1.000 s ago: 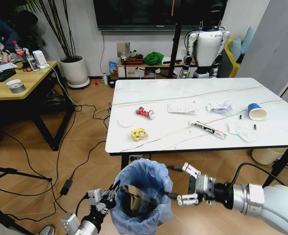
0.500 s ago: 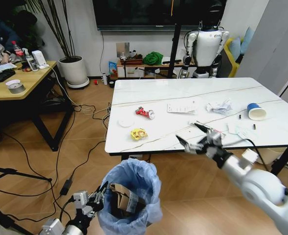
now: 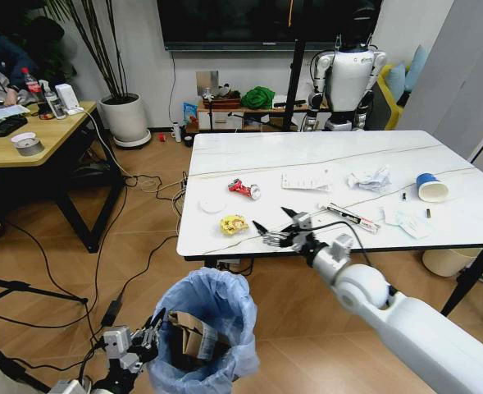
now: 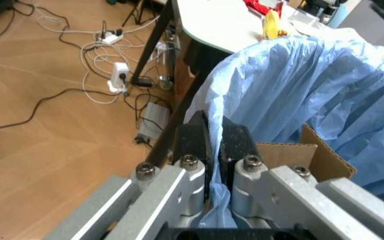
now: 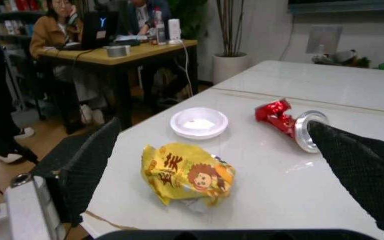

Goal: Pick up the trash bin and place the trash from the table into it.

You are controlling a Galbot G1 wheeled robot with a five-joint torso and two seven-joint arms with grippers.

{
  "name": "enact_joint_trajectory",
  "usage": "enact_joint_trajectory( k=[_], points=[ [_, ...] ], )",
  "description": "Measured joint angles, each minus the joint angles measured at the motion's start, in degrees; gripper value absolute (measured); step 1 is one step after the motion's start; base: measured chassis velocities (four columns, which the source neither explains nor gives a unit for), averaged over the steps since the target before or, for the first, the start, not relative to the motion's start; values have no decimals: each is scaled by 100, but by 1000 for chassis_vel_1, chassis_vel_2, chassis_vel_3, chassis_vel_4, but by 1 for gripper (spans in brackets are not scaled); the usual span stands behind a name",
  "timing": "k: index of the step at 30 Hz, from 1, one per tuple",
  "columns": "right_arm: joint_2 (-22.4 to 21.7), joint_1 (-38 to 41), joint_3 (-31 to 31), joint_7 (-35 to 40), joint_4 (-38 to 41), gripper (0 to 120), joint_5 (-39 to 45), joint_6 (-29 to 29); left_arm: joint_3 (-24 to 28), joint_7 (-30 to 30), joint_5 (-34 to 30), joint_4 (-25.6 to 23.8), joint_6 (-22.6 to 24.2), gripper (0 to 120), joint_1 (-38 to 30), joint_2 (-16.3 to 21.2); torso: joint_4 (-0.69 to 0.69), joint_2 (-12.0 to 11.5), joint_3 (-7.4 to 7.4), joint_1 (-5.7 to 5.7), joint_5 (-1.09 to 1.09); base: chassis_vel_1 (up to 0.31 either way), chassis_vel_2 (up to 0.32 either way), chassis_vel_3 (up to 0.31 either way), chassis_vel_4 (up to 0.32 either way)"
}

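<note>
The left gripper (image 4: 210,142) pinches the trash bin (image 4: 312,95) by its blue bag rim; brown cardboard (image 4: 309,155) sits inside, and the table (image 4: 222,27) edge lies beyond the bin.

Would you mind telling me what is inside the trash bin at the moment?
Folded brown cardboard sits in the trash bin, against its blue bag. The left gripper is shut on the bin's rim. Anything beneath the cardboard is covered, so I cannot tell what lies there.

Bin (image 3: 204,328) cut off below, beside the left end effector (image 3: 143,343). Cardboard (image 3: 193,338) half buried inside. Print on sheets (image 3: 304,180) beyond right end effector (image 3: 275,228) unreadable.
</note>
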Motion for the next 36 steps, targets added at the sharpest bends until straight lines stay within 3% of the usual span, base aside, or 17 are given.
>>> enact_joint_trajectory(
  k=[3,10,36],
  points=[
    [204,524,-492,-29,-359,100,-23,-7,-119,3,-47,-7,-36,0,48,20,0,0,0,0,0,0,0,0,0],
    [475,989,-1018,-193,-975,100,-84,22,-222,-24,-176,-5,-38,0,33,84,-1,0,0,0,0,0,0,0,0],
    [1379,1599,-1678,-341,-2153,100,-314,74,-153,-49,-164,-41,-21,0,3,-26,0,0,0,0,0,0,0,0,0]
  ],
)
